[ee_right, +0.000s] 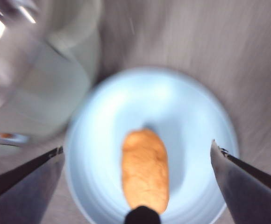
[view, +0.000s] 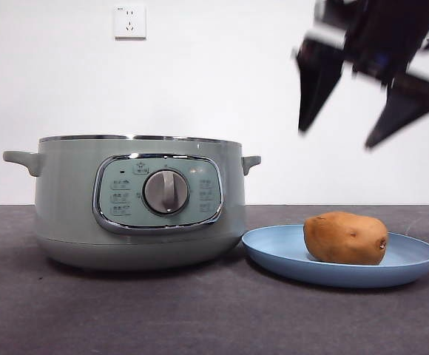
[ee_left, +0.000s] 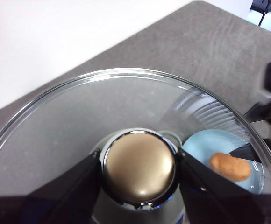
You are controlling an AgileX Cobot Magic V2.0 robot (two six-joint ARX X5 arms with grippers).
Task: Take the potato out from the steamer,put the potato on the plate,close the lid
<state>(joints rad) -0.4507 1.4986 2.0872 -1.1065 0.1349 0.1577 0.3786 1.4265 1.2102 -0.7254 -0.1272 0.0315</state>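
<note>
Potato on the plate, steamer open, lid held aloft.
On the dark grey counter (view: 126,310) before a white wall with a socket (view: 129,21), the steamer (view: 137,200) stands beside the plate (view: 274,255) bearing the potato (view: 345,237). The left gripper (ee_left: 138,170) has its fingers clamped on the lid (ee_left: 79,112) knob; the right gripper (view: 366,111) hangs above the plate, fingers spread wide and empty.
</note>
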